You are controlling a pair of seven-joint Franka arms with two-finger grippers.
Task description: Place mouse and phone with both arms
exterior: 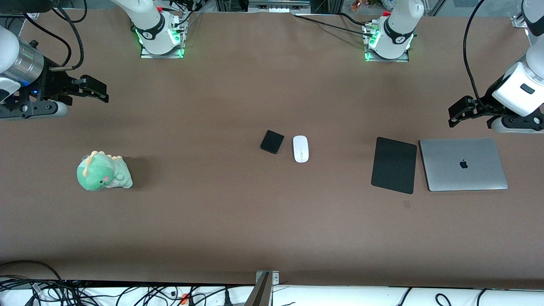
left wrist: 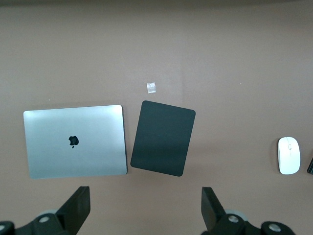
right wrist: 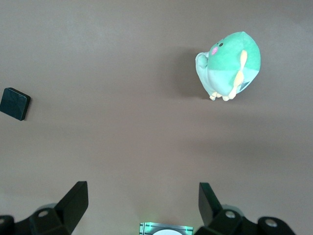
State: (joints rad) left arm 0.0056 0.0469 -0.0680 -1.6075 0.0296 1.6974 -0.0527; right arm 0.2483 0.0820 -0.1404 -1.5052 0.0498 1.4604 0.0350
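You have one green plush toy (exterior: 104, 171) toward the right arm's end of the counter (exterior: 212, 221), below the right gripper (exterior: 94, 90), which hangs open over bare counter. Mid-counter lie one phone (exterior: 272, 141), slightly tilted, and just beside it one mouse (exterior: 300, 148), long axis toward the camera, with open room around both. Then one mouse pad (exterior: 394, 165), one closed laptop (exterior: 463, 164), and the open left gripper (exterior: 461, 112) above them.
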